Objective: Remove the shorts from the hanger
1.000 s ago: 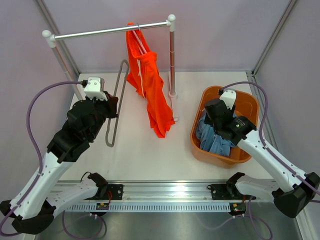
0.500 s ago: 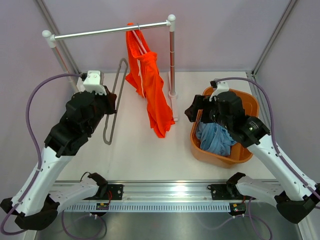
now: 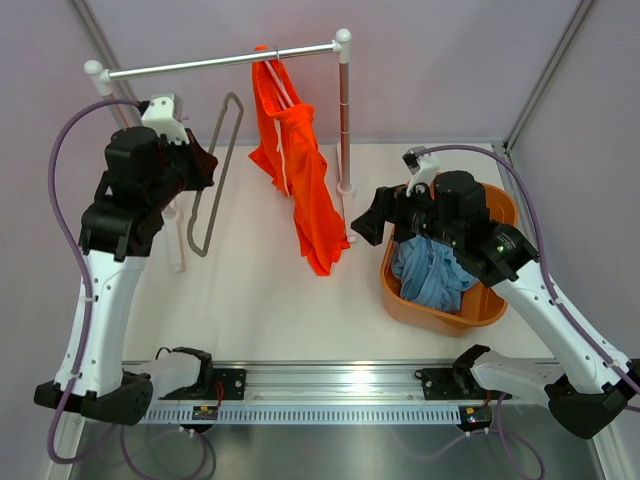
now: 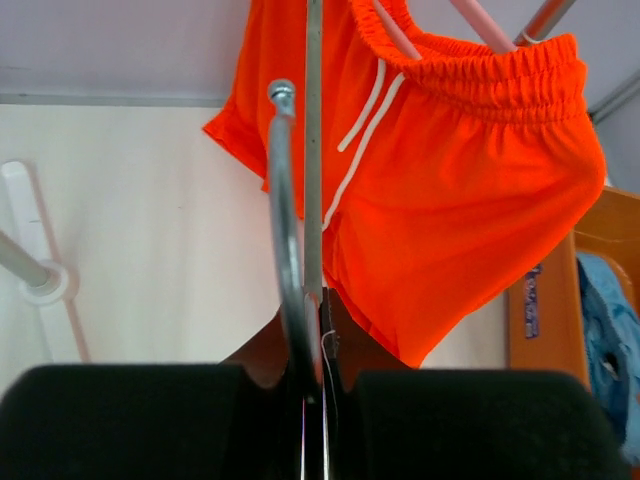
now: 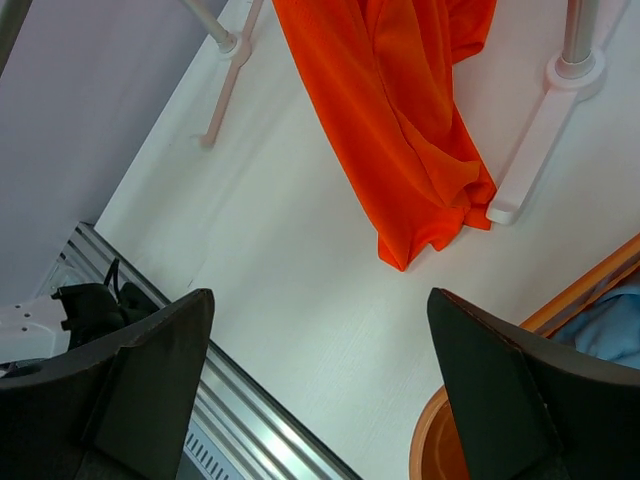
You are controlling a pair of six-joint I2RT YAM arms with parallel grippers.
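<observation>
Top view: limp orange shorts [image 3: 297, 170] with thin white cords hang from the metal rail [image 3: 200, 66]; crumpled light blue shorts [image 3: 430, 275] lie in the orange plastic basket [image 3: 492, 310]. The left gripper [image 3: 203, 165] holds a thin grey wire hanger [image 3: 198, 250], bare, now higher and nearer the rail than a second ago. The right gripper [image 3: 368, 226] has left the basket and sits beside the orange hem. Left wrist view: fingers clamped tight on the hanger's shank, its curved steel hook [image 4: 280, 200] above them. Right wrist view: jaws spread wide, nothing between, over the smooth white table [image 5: 300, 280]
</observation>
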